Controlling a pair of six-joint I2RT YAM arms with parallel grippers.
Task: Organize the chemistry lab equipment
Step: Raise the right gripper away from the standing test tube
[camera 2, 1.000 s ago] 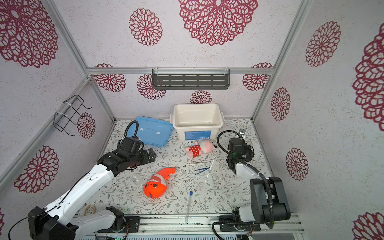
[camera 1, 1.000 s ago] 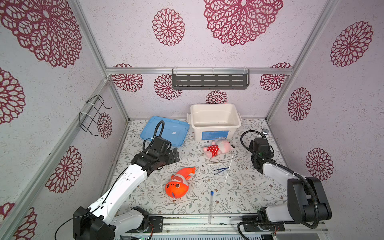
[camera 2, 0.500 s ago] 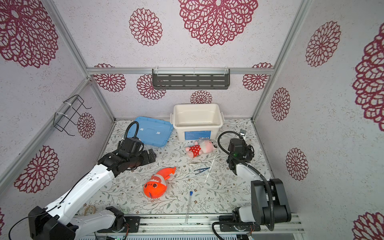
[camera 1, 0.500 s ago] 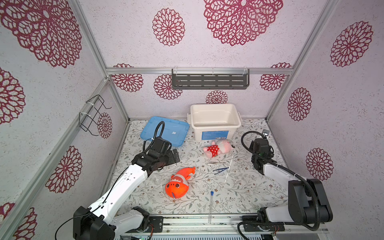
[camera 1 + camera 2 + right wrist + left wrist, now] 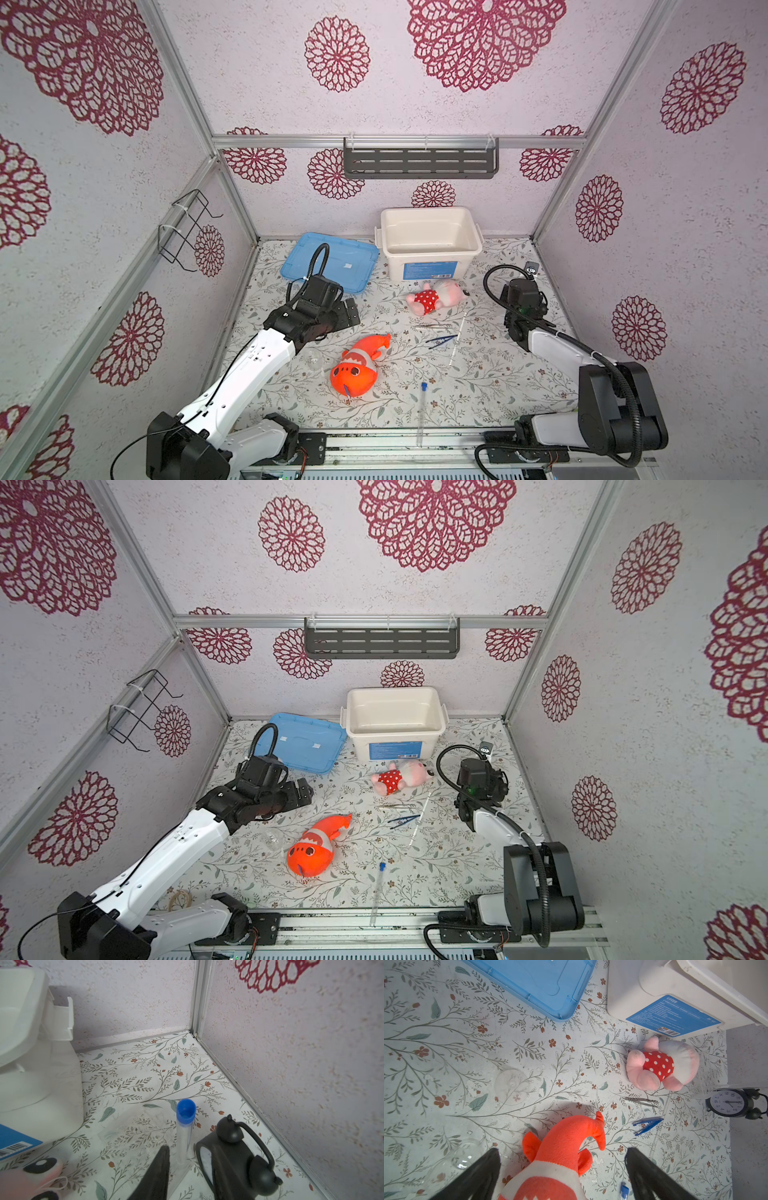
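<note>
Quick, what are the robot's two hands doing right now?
Left gripper: open, holding nothing.
Right gripper: open around the blue-capped tube, not squeezing it.

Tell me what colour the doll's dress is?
The doll's dress is red with white dots, clearest in the left wrist view.

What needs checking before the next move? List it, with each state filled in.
1. Left gripper open and empty: ok.
2. Only lab items under it: not ok. The orange plush fish lies right below its fingers.
3. Right gripper hold on the blue-capped tube beside the black alarm clock: cannot tell.
4. White bin open, blue lid off beside it: ok.
5. Dark blue tweezers and thin white rod uncovered: ok.
6. Second tube fully on the table: not ok. It overhangs the front edge.
</note>
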